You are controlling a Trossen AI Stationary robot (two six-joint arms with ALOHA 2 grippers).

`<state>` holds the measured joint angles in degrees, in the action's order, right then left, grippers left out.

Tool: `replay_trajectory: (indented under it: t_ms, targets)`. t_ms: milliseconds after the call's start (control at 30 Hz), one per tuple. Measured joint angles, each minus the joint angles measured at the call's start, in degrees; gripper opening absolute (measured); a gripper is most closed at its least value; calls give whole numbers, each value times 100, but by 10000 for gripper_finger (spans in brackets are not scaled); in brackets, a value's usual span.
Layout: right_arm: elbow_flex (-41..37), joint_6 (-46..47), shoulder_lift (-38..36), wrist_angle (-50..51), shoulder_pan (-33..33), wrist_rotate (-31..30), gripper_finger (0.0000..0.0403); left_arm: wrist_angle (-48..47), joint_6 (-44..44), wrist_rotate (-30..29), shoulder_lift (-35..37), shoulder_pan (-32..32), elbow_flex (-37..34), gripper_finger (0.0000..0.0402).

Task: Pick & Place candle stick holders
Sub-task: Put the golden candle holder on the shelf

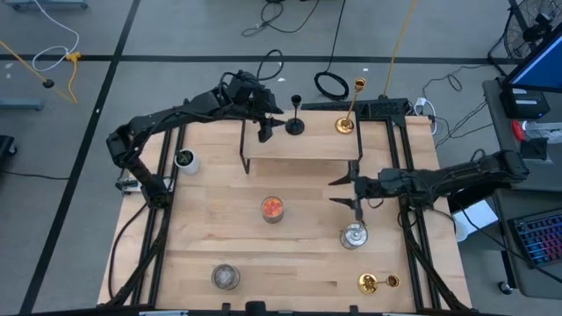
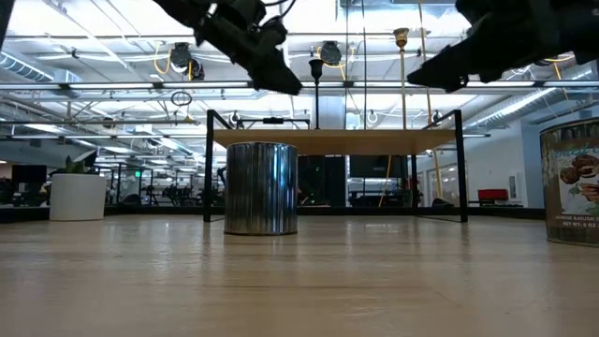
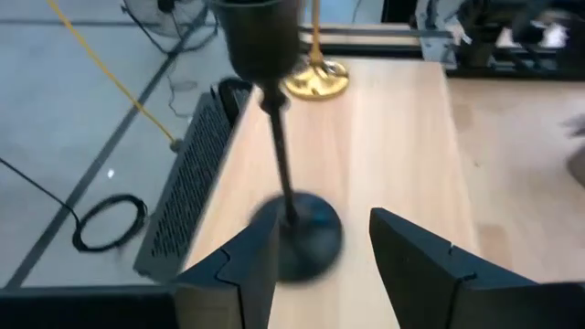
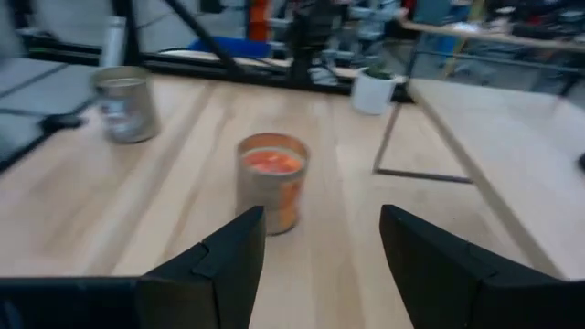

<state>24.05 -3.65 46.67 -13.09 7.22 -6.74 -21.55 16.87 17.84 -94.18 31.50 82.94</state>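
Desk (image 1: 211,228) wood, raised shelf (image 1: 303,145) far. Black holder (image 1: 296,123) upright on shelf; my left pincer (image 1: 266,128) apart just beside, lined to straddle stem. Right pincer (image 1: 344,191) apart, moving mid-desk.

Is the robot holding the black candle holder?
No, the open left gripper sits just short of the black holder, which stands free on the shelf.

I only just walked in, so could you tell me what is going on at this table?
The robot is placing candle stick holders on a raised wooden shelf. The left claw is open beside the black holder, which stands on the shelf next to an upright gold holder. Another gold holder lies on the table's near right corner. The right claw is open above the table's middle, holding nothing.
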Motion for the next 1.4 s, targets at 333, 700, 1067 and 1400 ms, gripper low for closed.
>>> replay_trajectory:
  t_ms: [333, 700, 1067, 1400]
  targets:
    - [-181, 602, -1089, 1865, 300, 3132, 204, -1671, 308, 61, 742, -184, 4, 179]
    - [-833, -154, -1390, 1719, 1393, 3836, 181, -1771, -200, 57, 960, -675, 4, 179]
    - [-1356, -568, -1401, -33, 2781, 3816, 140, -1546, -693, 3, 956, -1110, 4, 179]
    - [-1989, -359, -1396, -1886, 3416, 2181, 142, -1181, -1206, -235, 956, -1359, 4, 179]
